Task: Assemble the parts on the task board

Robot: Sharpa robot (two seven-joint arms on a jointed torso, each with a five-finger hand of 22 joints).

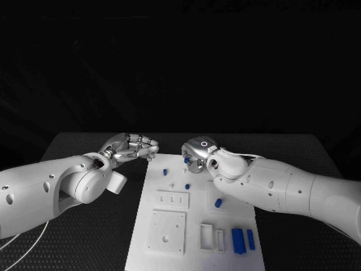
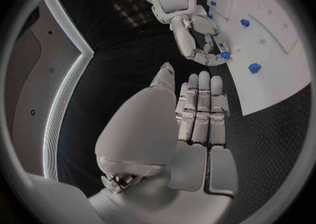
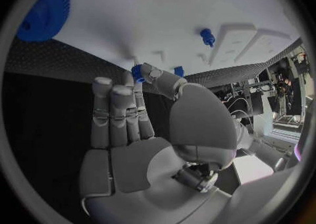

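Right hand [image 1: 200, 153] over far end of task board [image 1: 174, 237], fingers [image 3: 135, 105] extended and lying side by side; small blue part [image 3: 137, 72] pinched at fingertips between thumb and a finger, seen clearly in right wrist view and again in left wrist view [image 2: 226, 55]; whether part already touches board surface cannot be told.

Left hand [image 1: 131, 148] off board's edge, above black desk [image 1: 82, 141], well apart from right fingers; fingers [image 2: 200, 108] straight and pressed together, holding nothing, thumb alongside.

Other parts relative to right fingers: blue gear [image 3: 43, 12] on board beyond the fingertips, to one side; small blue peg [image 3: 207, 37] standing on board farther out beyond the thumb; two long blue bars [image 1: 243, 239] at near end of board, well apart from both hands; one short blue piece [image 1: 218, 202] mid-board, beneath right forearm.

Judged step: carrying or seating pinched part at far end of board; most of assembly apparently left to do.

Risks from here: light fingertip pinch on a small part, so twist or slip on contact with board likely; tilted part jamming against its seat instead of dropping in; right forearm low over mid-board, possible brush against short blue piece; seat hidden from head view by hand, so alignment hard to verify.
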